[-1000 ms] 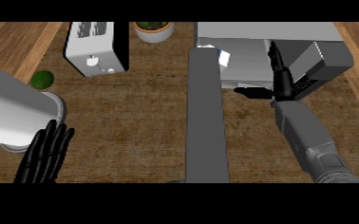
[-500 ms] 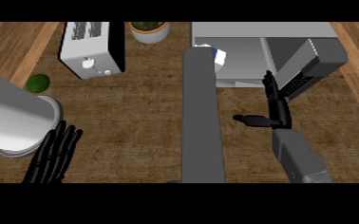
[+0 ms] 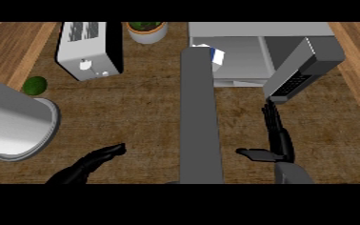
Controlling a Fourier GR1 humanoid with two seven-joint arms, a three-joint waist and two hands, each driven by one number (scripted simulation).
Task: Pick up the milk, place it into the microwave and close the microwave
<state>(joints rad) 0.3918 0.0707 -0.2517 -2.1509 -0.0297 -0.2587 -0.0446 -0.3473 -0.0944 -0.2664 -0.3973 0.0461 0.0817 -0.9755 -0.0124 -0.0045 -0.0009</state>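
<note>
Right robot hand [image 3: 280, 140] drawn back near from microwave [image 3: 260, 29], fingers straight, apart, nothing held. Milk [image 3: 215, 56] left inside, far left. Door [image 3: 302, 71] open; closing judged next.

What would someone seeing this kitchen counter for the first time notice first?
A long grey panel, apparently the microwave's open door, runs down the middle of the counter and catches the eye first. At its top end the white and blue milk carton sits in the open microwave at the upper right. Below the microwave the right hand is open with straight fingers; the left hand shows open at the lower left.
</note>
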